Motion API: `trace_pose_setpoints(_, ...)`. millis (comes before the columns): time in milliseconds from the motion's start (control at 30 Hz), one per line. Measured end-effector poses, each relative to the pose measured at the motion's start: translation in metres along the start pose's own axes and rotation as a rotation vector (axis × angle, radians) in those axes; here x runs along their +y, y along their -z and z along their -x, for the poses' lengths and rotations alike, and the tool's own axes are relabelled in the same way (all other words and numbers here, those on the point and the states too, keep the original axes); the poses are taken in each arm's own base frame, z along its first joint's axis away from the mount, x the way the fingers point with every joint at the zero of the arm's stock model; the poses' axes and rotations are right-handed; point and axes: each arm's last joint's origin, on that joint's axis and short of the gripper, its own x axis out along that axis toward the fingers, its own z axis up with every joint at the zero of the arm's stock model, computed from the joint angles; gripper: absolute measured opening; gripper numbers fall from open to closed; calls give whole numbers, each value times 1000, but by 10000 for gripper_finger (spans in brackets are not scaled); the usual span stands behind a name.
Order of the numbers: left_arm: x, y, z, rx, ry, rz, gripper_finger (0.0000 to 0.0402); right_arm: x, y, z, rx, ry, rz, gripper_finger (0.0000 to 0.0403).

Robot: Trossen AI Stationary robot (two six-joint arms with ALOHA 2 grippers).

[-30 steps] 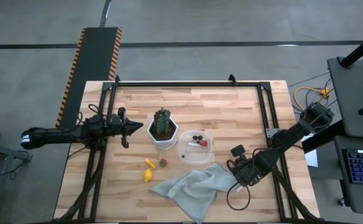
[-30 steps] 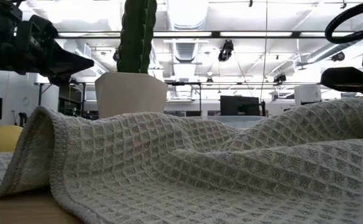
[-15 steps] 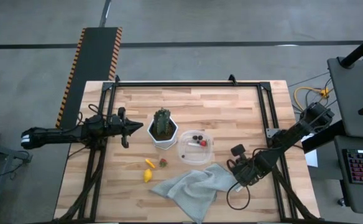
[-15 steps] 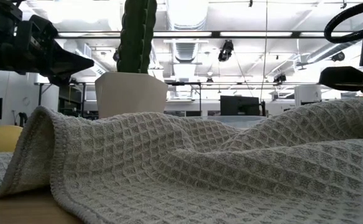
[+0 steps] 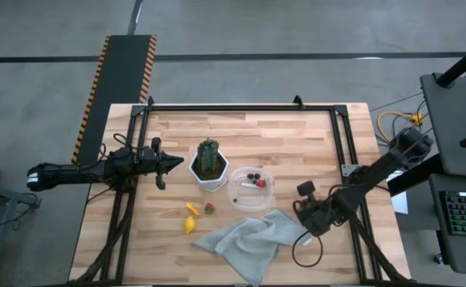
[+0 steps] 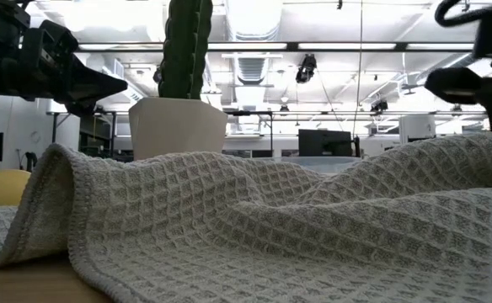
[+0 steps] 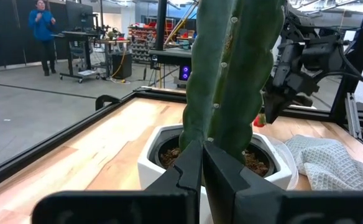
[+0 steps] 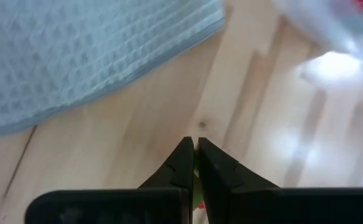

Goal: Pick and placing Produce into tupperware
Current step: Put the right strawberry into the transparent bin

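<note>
The clear tub [image 5: 251, 189] stands right of the white cactus pot [image 5: 208, 171], holding dark berries [image 5: 253, 175] and a strawberry [image 5: 260, 182]. Two yellow pieces [image 5: 190, 218] and another strawberry [image 5: 209, 209] lie on the table nearer the front. My right gripper [image 5: 302, 210] hovers above the wood by the grey cloth's right edge, shut on a small strawberry [image 8: 196, 163]. The tub's blurred corner [image 8: 330, 25] shows ahead of it. My left gripper [image 5: 166, 165] is shut and waits level, left of the cactus [image 7: 231, 74]. My right gripper pinches a small strawberry between its two fingers. Only a green sliver [image 8: 196, 163] and a red bit [image 8: 197, 202] show in the gap. The fingers [image 8: 181, 168] point down at the table, and the fruit is lifted clear of the wood.
A crumpled grey waffle cloth [image 5: 253, 239] lies at the near side, right below the tub, and fills the low view [image 6: 271, 219]. The cactus pot [image 6: 177, 126] stands between my left gripper and the tub. A black frame [image 5: 241, 108] runs round the table.
My right gripper has risen, moving slightly toward the far edge and the tub, its fingers having closed. My left arm and the things on the table have kept still.
</note>
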Motion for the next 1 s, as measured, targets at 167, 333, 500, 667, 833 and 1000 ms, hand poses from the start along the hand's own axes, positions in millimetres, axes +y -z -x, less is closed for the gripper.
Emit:
trace_pose_setpoints(167, 0, 0, 0, -1, 1, 1, 0, -14, -8, 10, -66, 47, -59, 8)
trace_pose_setpoints(333, 0, 0, 0, 0, 0, 1, 0, -33, -24, 21, -181, 74, -108, 8)
trace_pose_setpoints(500, 0, 0, 0, -1, 1, 2, 0, -60, -40, 24, -298, 115, -143, 8)
trace_pose_setpoints(667, 0, 0, 0, -1, 5, 2, 0, -89, -56, 18, -350, 102, -181, 8)
trace_pose_setpoints(833, 0, 0, 0, -1, 7, 1, 0, -109, -73, 8, -381, 109, -197, 8)
trace_pose_setpoints(1000, 0, 0, 0, -1, 9, 1, 0, -117, -85, -8, -396, 117, -189, 8)
